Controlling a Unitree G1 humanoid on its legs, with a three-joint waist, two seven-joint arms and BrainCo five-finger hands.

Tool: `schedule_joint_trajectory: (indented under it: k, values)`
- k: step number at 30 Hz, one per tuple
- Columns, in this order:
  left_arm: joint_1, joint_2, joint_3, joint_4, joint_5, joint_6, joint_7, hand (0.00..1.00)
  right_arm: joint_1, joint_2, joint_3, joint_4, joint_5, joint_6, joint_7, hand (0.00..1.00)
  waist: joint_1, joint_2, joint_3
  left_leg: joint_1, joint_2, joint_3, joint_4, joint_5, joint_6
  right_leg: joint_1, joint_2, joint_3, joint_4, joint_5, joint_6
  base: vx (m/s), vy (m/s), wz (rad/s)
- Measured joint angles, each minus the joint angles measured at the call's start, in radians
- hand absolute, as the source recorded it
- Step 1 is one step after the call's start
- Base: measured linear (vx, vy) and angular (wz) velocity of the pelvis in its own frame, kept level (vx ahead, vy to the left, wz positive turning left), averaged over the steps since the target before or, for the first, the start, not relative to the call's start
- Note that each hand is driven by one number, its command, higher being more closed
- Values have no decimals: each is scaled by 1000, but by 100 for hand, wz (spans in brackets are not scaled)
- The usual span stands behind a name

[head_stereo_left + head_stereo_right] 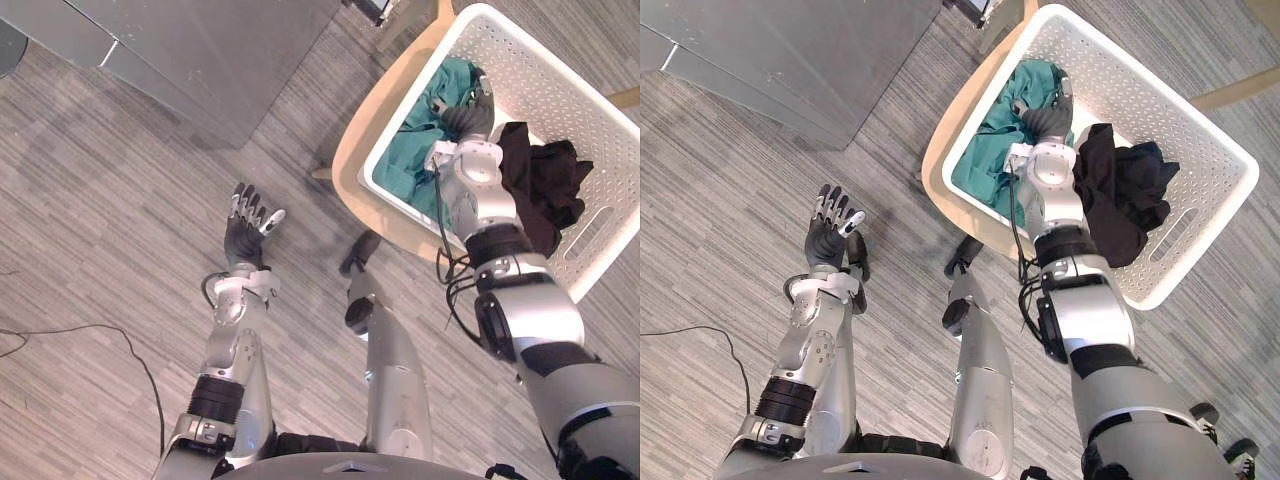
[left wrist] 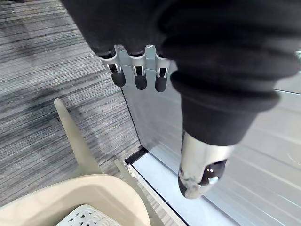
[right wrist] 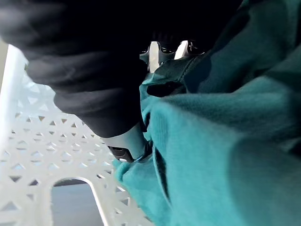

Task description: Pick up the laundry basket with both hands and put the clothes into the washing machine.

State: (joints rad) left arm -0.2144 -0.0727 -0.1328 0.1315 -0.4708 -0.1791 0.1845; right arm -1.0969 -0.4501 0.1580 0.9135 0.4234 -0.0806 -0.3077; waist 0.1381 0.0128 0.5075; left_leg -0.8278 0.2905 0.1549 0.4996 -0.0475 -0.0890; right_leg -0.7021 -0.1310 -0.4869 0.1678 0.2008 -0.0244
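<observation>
A big grey metal box (image 1: 200, 50), likely the washing machine, stands far left. The left hand (image 1: 245, 235) hangs over the floor with its fingers spread, holding nothing. Well to its right is a round beige seat (image 1: 350, 150), and on it sits the white plastic laundry basket full of holes (image 1: 560, 95). The right hand (image 1: 468, 120) is inside, fingers and thumb open on the teal cloth (image 1: 410, 165). A black cloth (image 1: 545, 180) lies beside it. The right hand is much nearer; the left must reach right.
</observation>
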Motion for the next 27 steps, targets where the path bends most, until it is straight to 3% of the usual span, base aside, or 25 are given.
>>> schedule_joint_trajectory:
  k: [3,4,10,15,16,23,27]
  values:
    - [-1,-1,-25,0,-8,-1,-1,0,-53,-49,120,78,-43,2,20,0,-2,1,0,-18,-1,-12,-2,0,6,-5,2,-13,-8,-4,5,9,6,9]
    - [-1,-1,-42,0,-8,0,-11,0,-94,-83,225,135,-83,9,48,0,-2,1,0,-27,-3,-20,-10,9,4,-9,2,-23,-9,-4,5,5,4,15]
    - [0,0,-83,-1,-6,17,-50,0,-216,-137,568,309,-241,59,131,0,0,2,-4,-24,-5,-18,-50,33,-7,-13,0,-34,-6,-11,0,6,1,11]
    - [-8,0,-107,-2,3,31,-68,0,-247,-149,661,370,-294,89,152,0,19,7,-14,-8,-6,-3,-110,79,-12,-17,-3,-50,-4,-17,-7,6,-9,13]
    - [-8,-1,-106,-2,4,33,-68,0,-245,-147,665,382,-308,97,163,100,24,8,-28,-7,-7,1,-122,87,-14,-24,-3,-50,-4,-17,-8,0,0,0]
    - [-10,-1,-105,-4,4,45,-85,0,-241,-141,651,395,-303,110,211,100,36,12,-58,12,-12,7,-171,120,-21,-33,-6,-50,10,-27,-22,2,-2,1]
    - [-20,-4,-99,-4,4,50,-83,0,-218,-126,584,395,-192,111,213,100,40,16,-76,15,-12,8,-173,122,-23,-34,-6,-49,15,-29,-23,0,0,0]
